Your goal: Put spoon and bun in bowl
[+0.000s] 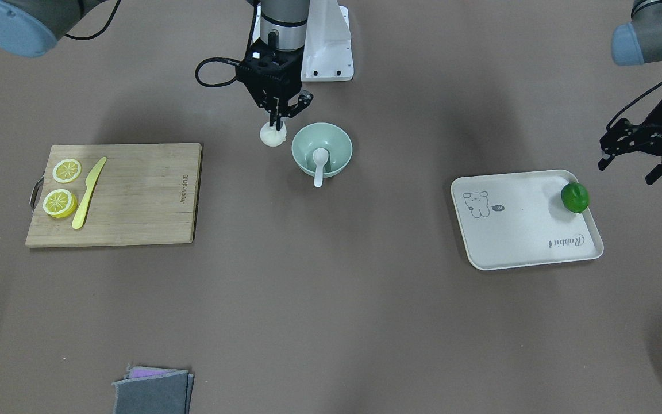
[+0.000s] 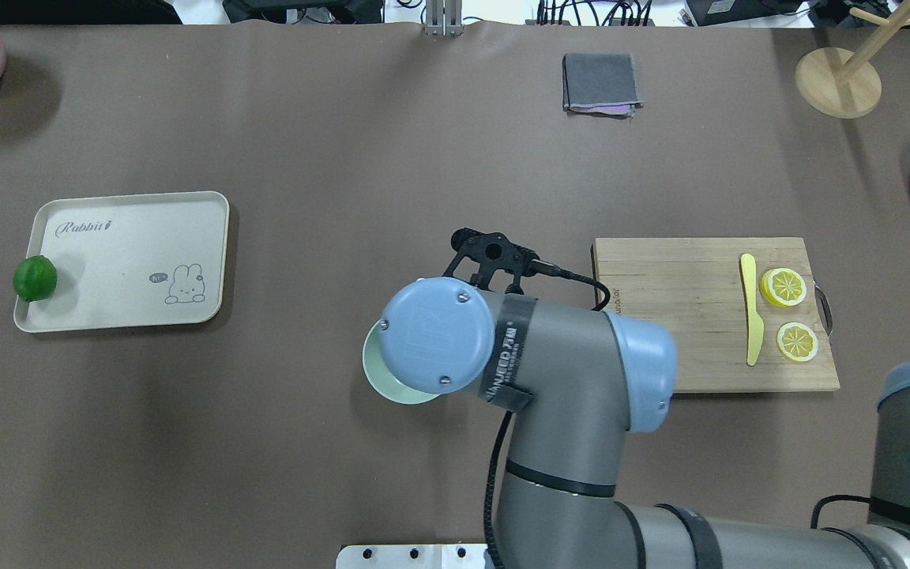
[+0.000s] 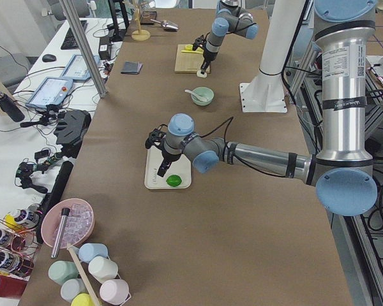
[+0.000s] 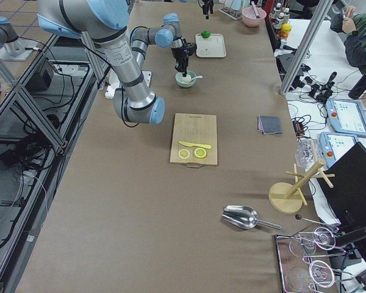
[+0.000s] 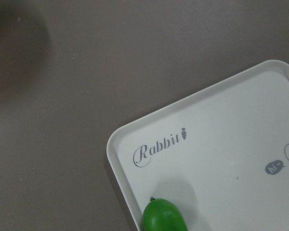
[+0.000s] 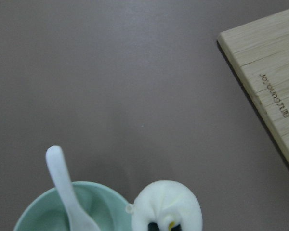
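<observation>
The white bun [image 1: 273, 135] is pinched by its twisted top in my right gripper [image 1: 277, 125], which is shut on it. In the right wrist view the bun [image 6: 166, 206] sits right against the rim of the mint-green bowl [image 6: 38, 214]; it is lifted. The bowl [image 1: 322, 148] holds the white spoon [image 1: 319, 165], scoop inside and handle sticking out over the rim. My left gripper [image 1: 634, 164] is open and empty, off to the side above the table by the tray.
A white tray [image 1: 515, 230] with a green lime [image 1: 574, 197] lies beside my left gripper. A wooden cutting board [image 1: 135, 195] holds a yellow knife [image 1: 88, 192] and two lemon slices [image 1: 66, 171]. A folded grey cloth [image 1: 153, 391] lies at the operators' edge.
</observation>
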